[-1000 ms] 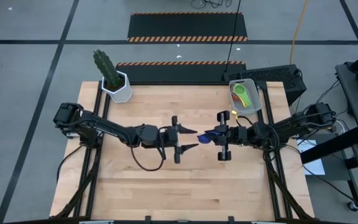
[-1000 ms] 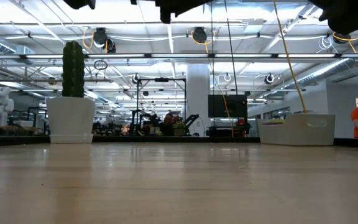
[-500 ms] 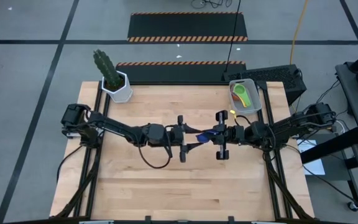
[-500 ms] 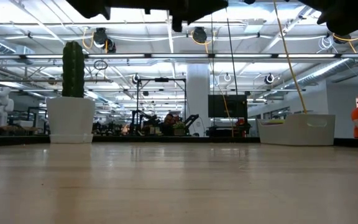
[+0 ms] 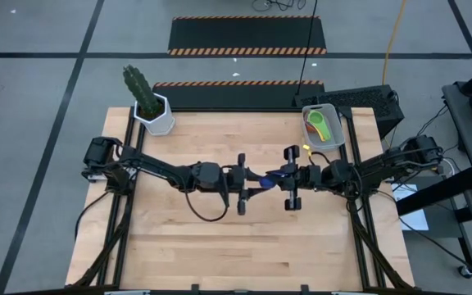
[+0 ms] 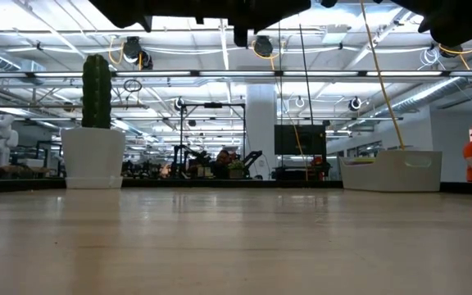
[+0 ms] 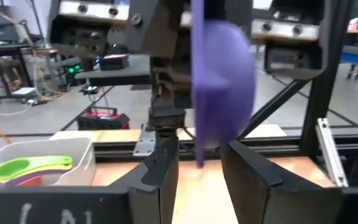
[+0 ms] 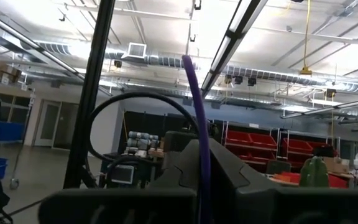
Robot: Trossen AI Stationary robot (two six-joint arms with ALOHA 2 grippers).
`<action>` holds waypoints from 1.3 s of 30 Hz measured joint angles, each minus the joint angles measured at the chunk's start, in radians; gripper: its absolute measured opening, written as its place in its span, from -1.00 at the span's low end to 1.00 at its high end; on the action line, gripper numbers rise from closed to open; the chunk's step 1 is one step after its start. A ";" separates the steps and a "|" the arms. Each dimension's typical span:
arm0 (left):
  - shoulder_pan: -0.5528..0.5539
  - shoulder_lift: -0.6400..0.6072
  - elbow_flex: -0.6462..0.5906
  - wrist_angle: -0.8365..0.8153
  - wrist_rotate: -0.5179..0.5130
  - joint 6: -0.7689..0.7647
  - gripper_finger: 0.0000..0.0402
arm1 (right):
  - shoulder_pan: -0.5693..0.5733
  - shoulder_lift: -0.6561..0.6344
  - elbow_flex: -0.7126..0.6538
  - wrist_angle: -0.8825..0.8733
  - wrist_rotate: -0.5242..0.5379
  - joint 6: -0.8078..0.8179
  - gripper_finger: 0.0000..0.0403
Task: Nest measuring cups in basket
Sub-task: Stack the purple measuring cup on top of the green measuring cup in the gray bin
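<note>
The right gripper (image 5: 288, 178) and the left gripper (image 5: 243, 183) face each other above the middle of the table (image 5: 220, 246), with a dark blue measuring cup (image 5: 265, 178) between them. In the right wrist view that arm's two dark fingers (image 8: 225, 168) are clamped on the cup's thin handle (image 8: 197, 124), which stands up edge-on from between them. In the left wrist view the cup's bowl (image 7: 219, 87) hangs just in front of the left arm's own fingers (image 7: 160, 171), which stand apart with a clear gap; the rim's lower end dips toward that gap, though whether either finger touches it cannot be told (the cup is blurred there).

The basket (image 5: 340, 131) sits at the far right corner of the table, well apart from both grippers. A green cup (image 5: 319, 125) lies on top inside it, with yellow, purple and red rims (image 7: 23, 174) showing nested under it in the left wrist view.

A cactus in a white pot (image 5: 156, 115) stands at the far left corner.

No brand, label or writing can be read on the cups or basket; faint marks on the left gripper's body are illegible.
</note>
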 joint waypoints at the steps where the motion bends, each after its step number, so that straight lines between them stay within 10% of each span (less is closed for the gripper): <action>1: 0.000 0.000 0.000 0.004 0.008 0.000 -0.40 | 0.000 0.000 0.000 -0.001 0.000 0.000 -0.99; 10: 0.000 0.000 0.000 0.005 0.012 0.000 -0.44 | 0.000 0.000 0.000 -0.006 0.000 0.000 -0.99; 20: 0.003 0.000 0.000 -0.002 0.019 0.003 -0.94 | 0.000 -0.001 0.000 -0.019 0.000 -0.021 -0.99; 27: 0.019 -0.117 -0.002 -0.250 0.019 0.025 -0.96 | 0.000 -0.001 0.000 -0.039 0.010 -0.026 -0.78; 39: -0.012 -0.308 0.001 -0.728 -0.337 0.111 -0.97 | 0.010 -0.134 0.003 -0.447 0.288 -0.083 -0.33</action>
